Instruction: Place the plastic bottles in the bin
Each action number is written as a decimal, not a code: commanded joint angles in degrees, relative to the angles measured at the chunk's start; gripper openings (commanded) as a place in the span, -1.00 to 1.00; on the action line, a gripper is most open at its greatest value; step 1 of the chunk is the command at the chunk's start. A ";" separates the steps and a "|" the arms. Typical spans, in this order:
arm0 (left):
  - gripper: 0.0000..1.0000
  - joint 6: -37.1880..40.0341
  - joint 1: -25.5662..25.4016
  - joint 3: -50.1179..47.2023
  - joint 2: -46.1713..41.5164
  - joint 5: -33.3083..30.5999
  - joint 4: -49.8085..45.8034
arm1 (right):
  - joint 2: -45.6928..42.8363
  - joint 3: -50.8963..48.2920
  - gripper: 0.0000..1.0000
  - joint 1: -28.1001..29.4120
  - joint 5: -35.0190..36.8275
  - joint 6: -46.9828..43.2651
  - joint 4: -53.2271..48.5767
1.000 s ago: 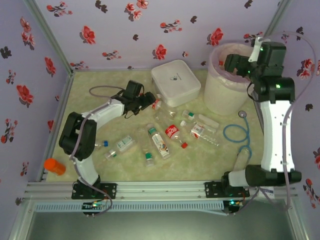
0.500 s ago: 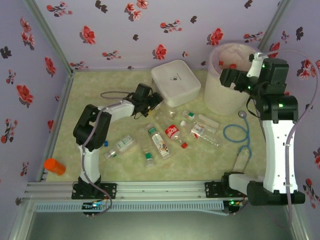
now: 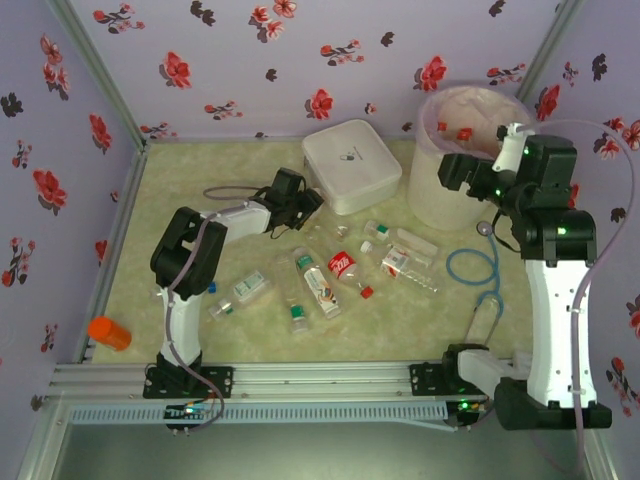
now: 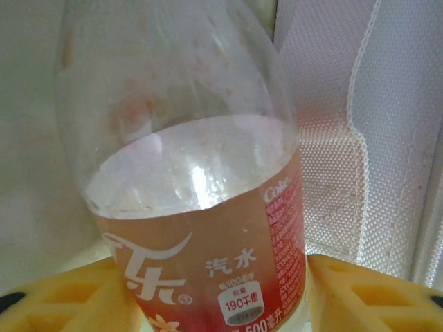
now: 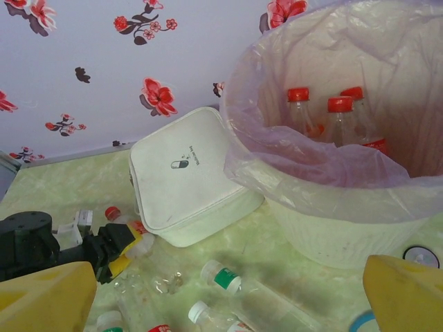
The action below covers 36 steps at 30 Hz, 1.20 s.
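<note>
Left gripper (image 3: 302,204) clenched on one cola bottle (image 4: 201,228), at 10 o'clock of roughly nine loose bottles (image 3: 322,290). Right gripper (image 3: 448,172) released, at 3 o'clock beside the bin (image 3: 430,202). The bin contains three red-capped bottles (image 5: 338,114).

White arms (image 3: 555,300), black joints (image 3: 175,262), yellow fingers (image 5: 48,297)
</note>
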 commanded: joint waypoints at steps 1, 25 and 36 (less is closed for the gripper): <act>-0.06 0.79 0.54 -0.58 -3.06 -0.67 1.74 | -2.24 -1.63 0.99 0.32 -0.46 0.65 -0.33; -0.23 37.23 5.20 -8.15 -37.81 -3.20 -21.15 | -3.51 -3.72 0.98 4.41 -16.49 5.69 6.78; -0.37 55.23 5.18 -7.80 -44.03 9.09 -32.73 | -4.51 -12.53 0.88 13.98 -13.36 10.44 11.51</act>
